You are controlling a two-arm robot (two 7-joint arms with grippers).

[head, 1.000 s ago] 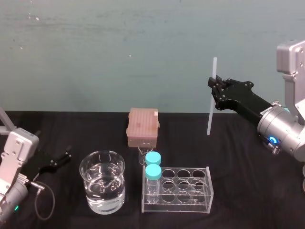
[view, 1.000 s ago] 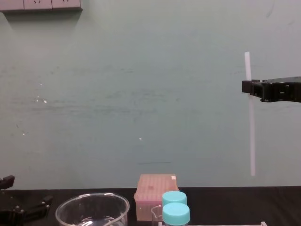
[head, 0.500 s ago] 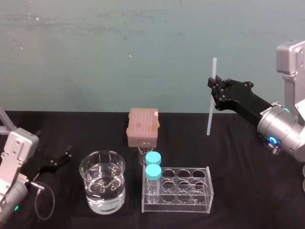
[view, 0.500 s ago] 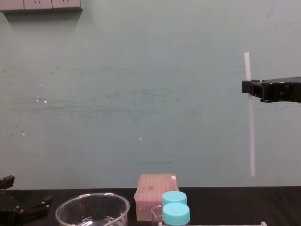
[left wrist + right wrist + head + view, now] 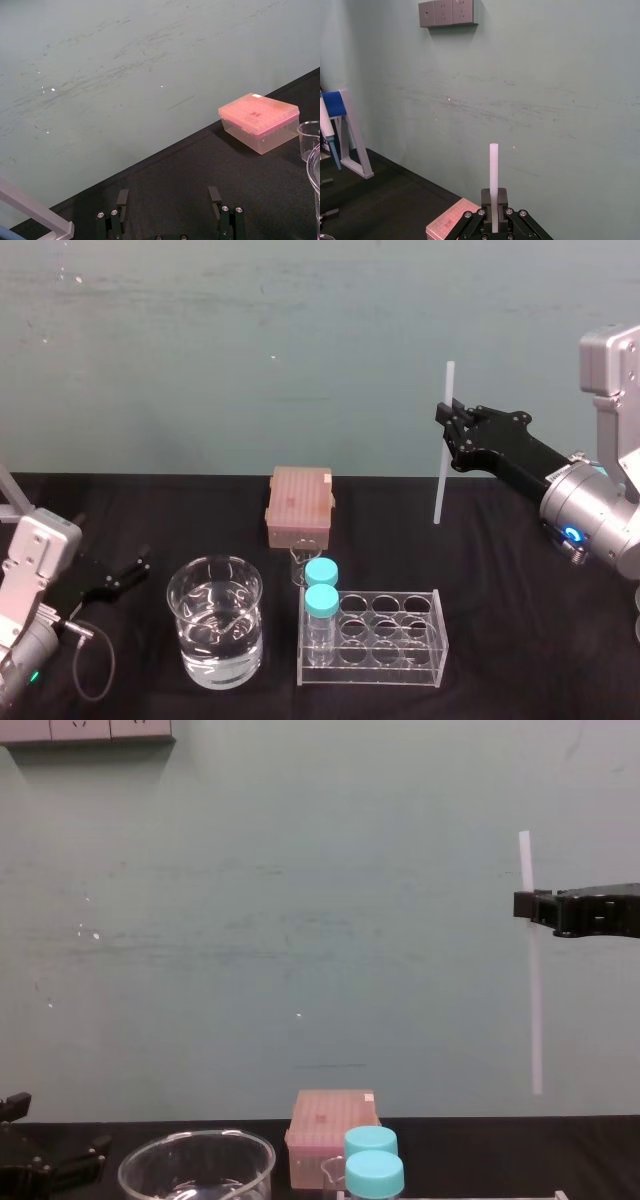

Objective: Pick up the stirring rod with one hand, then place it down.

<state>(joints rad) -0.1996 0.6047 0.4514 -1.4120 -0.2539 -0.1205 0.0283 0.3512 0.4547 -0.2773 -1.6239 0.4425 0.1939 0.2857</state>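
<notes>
from the head: clamps, with the black right gripper (image 5: 448,423) on its black and grey-white arm, a long, thin, translucent white stirring rod (image 5: 441,480), raised in the air and nearly upright, a short stub above the fingers and the much longer part hanging below them. lower down and off to this gripper's left, on the black tablecloth (image 5: 540,640): a closed pink plastic box (image 5: 299,502), a round clear glass beaker of water (image 5: 215,635), and a clear plastic tube rack (image 5: 400,642) with two blue-capped clear bottles (image 5: 321,602) at its left end, all well apart from the rod. far off to the left and low, near the cloth: the black left gripper (image 5: 128,573), parked. from the chest: right gripper (image 5: 527,906) clenched on the stirring rod (image 5: 535,1020) in its upper third, lower end hanging clear of the cloth and above the level of the pink box (image 5: 330,1120). from the left wrist: left gripper (image 5: 168,199) released, fingers spread wide with nothing between them, pink box (image 5: 260,122) beyond them and the beaker rim (image 5: 310,145) off to one side. from the right wrist: stirring rod (image 5: 493,170) rising straight out of the closed right gripper (image 5: 494,202), a corner of the pink box (image 5: 452,220) beyond and lower, against a pale green wall (image 5: 560,100).
</notes>
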